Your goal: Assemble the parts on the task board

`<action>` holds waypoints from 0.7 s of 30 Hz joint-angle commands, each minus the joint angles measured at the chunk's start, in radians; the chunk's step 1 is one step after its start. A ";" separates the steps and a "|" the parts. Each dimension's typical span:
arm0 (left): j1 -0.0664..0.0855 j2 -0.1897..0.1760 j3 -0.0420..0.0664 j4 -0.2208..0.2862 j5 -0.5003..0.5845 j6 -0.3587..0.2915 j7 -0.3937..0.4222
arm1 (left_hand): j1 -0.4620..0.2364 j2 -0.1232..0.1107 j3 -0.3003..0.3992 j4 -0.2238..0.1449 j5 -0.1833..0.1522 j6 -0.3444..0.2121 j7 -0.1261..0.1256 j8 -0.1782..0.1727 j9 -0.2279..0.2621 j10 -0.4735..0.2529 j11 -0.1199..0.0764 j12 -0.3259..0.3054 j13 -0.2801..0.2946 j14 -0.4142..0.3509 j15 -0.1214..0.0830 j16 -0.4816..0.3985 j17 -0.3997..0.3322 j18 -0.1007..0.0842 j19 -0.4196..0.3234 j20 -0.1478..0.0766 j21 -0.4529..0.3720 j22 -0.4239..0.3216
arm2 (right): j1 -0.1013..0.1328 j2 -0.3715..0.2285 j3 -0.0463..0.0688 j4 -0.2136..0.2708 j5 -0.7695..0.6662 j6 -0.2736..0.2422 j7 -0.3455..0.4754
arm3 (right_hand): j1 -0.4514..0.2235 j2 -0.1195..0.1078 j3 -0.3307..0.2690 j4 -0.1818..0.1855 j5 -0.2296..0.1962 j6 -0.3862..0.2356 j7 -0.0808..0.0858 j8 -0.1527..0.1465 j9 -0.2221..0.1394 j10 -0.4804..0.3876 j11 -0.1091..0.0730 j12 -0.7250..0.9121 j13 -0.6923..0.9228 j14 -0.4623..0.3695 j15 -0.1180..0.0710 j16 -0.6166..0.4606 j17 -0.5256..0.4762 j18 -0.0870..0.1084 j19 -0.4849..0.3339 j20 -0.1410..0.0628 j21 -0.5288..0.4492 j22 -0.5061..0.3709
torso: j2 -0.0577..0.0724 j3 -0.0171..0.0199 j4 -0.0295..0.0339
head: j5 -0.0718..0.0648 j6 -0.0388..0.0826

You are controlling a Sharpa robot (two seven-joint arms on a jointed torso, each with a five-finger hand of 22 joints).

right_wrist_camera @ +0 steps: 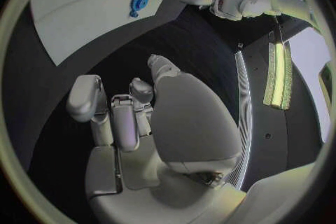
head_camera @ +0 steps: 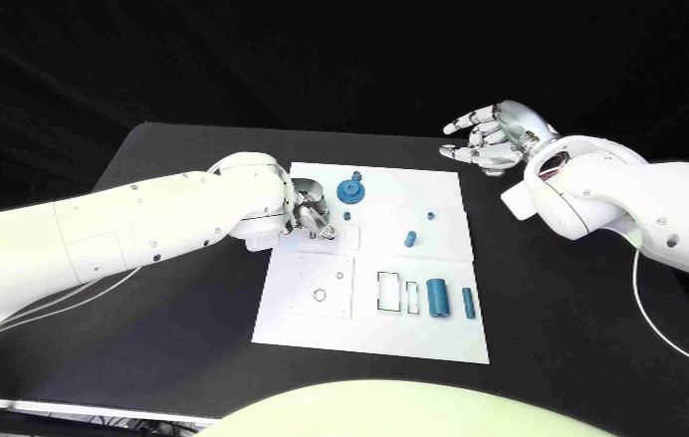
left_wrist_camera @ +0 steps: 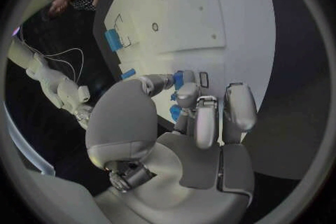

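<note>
1. Head view: the left hand (head_camera: 311,220) is largely hidden behind its own white wrist housing; only the silver fingers show, pointing down onto the upper left part of the task board (head_camera: 431,342).
2. Left wrist view: the left hand's fingers (left_wrist_camera: 209,117) are curled together over the board with a small blue part (left_wrist_camera: 178,79) between the thumb tip and a fingertip — the part appears pinched, though the contact itself is partly covered by the fingers. A second patch of blue (left_wrist_camera: 175,112) shows lower between the fingers; whether it is the same piece cannot be told.
3. Blue gear (head_camera: 350,191): stands on the board just beside the left hand, near the board's far edge.
4. Small blue peg (head_camera: 412,239): lies near the board's middle, apart from both hands.
5. Two blue cylinders (head_camera: 436,299) and (head_camera: 468,302): lie side by side at the board's near right area, next to outlined rectangular slots.
6. Right hand (head_camera: 496,136): raised above the black table (head_camera: 574,298) beyond the board's far right corner, well apart from every part.
7. Right wrist view: the right hand's fingers (right_wrist_camera: 115,117) are loosely bent and separated, holding nothing — palm turned toward the table.
</note>
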 commanded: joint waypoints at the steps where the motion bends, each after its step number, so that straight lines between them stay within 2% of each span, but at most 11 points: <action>1: -0.002 0.004 -0.002 -0.005 0.009 0.038 -0.004 | -0.021 -0.003 0.159 -0.162 -0.001 0.021 -0.017 0.004 -0.004 0.008 -0.001 0.008 0.003 0.103 -0.005 0.004 0.255 -0.015 0.005 -0.002 0.003 0.001 | 0.000 0.000 0.000 0.001 -0.009 -0.009 0.016 | -0.003 -0.006 0.005 -0.001 0.006 0.001 -0.005 0.006 -0.001 -0.001 -0.003 -0.002 -0.002 0.038 -0.006 -0.007 -0.002 0.019 -0.002 -0.002 -0.002 0.000 | 0.000 -0.0004 0.0001 | 0.000 0.000; 21: -0.002 0.027 -0.002 -0.030 0.018 0.043 -0.008 | -0.065 0.007 0.120 -0.129 -0.006 0.031 -0.024 0.006 -0.020 0.018 -0.005 0.012 0.014 0.104 -0.009 0.005 0.256 -0.015 0.005 -0.005 0.000 0.000 | 0.000 0.001 0.000 0.000 -0.009 -0.007 0.015 | -0.004 -0.007 0.009 -0.001 0.011 0.001 -0.005 0.006 -0.001 -0.001 -0.003 -0.003 -0.004 0.039 -0.006 -0.008 -0.002 0.019 -0.002 -0.003 -0.004 -0.001 | 0.000 -0.0002 0.0000 | -0.001 -0.002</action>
